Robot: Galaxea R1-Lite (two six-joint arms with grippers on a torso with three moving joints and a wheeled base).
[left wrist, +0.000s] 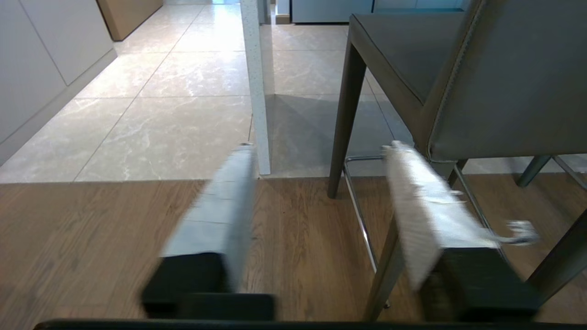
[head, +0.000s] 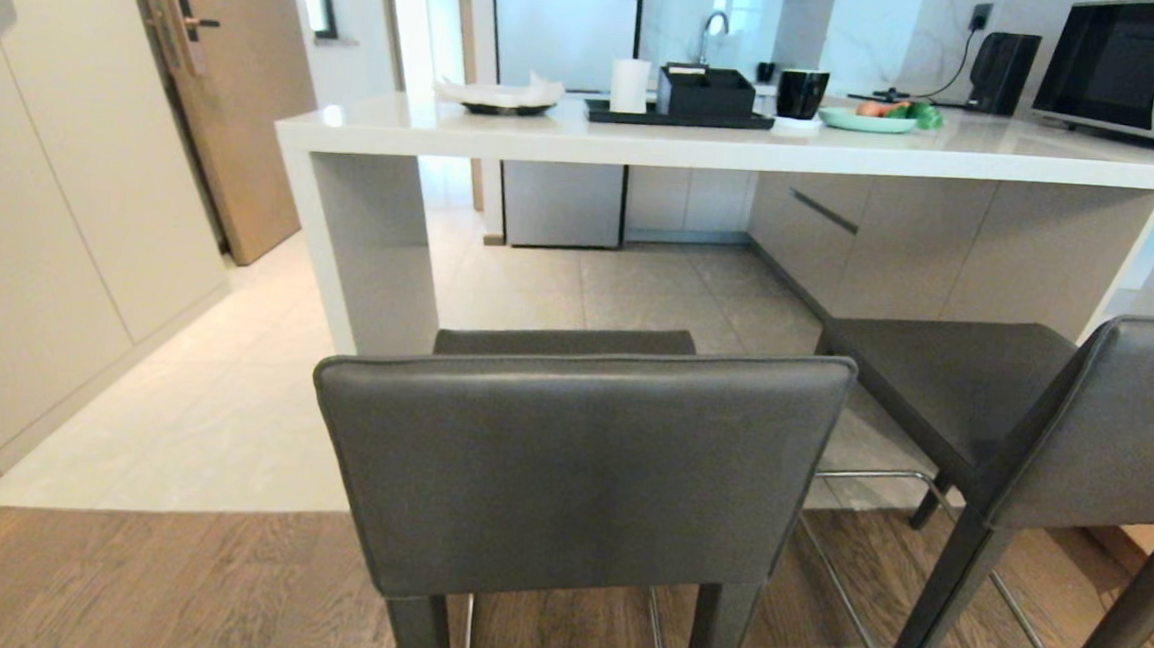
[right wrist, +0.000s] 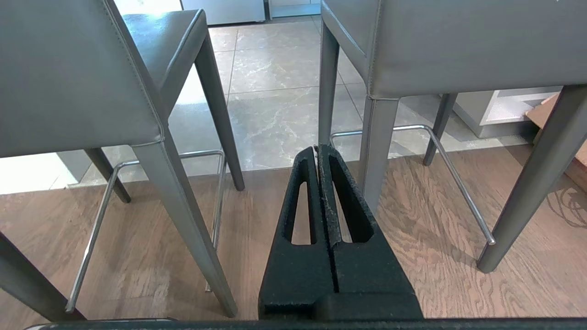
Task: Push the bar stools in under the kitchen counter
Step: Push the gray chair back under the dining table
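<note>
Bench (head: 708, 142) first: the kitchen counter's long white slab runs across the head view from its slab leg on the left toward the right, with open floor beneath. Both bar stools stand short of it, backrests toward the robot, legs around the tile-to-wood seam. Left stool (head: 578, 464) sits dead ahead, near the slab leg; right stool (head: 1032, 422) is angled off to the right, seat just reaching under the edge. Pushing means straight forward, across the bench's long axis. Left gripper (left wrist: 321, 215), jaws apart and blurred, empty, hangs low just left of the left stool's back. Right gripper (right wrist: 317, 153), jaws closed on nothing, points into the gap between both stools.
</note>
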